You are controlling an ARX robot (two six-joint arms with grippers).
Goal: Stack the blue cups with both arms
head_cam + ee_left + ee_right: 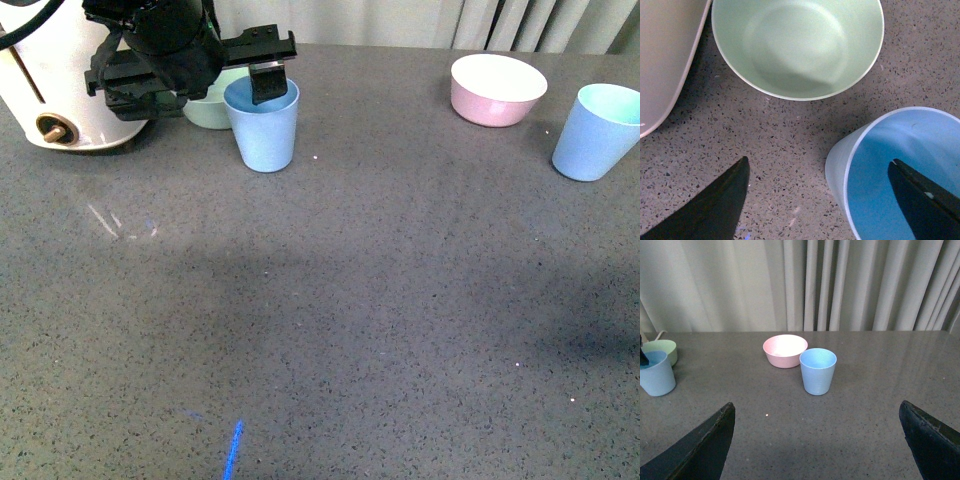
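One blue cup [262,125] stands upright at the back left of the grey table. My left gripper [205,88] is open over it, with one black finger [268,82] inside the cup's mouth and the other outside over the table. In the left wrist view the gripper [818,161] straddles the cup's near wall [870,175]. The second blue cup [597,130] stands upright at the far right. My right gripper [816,407] is open and empty, well back from that cup [818,371], and does not show in the front view.
A mint-green bowl [213,110] sits just behind the left cup and shows at the top of the left wrist view [797,45]. A white appliance [50,90] stands at the far left. A pink bowl [497,88] sits left of the right cup. Curtains hang behind.
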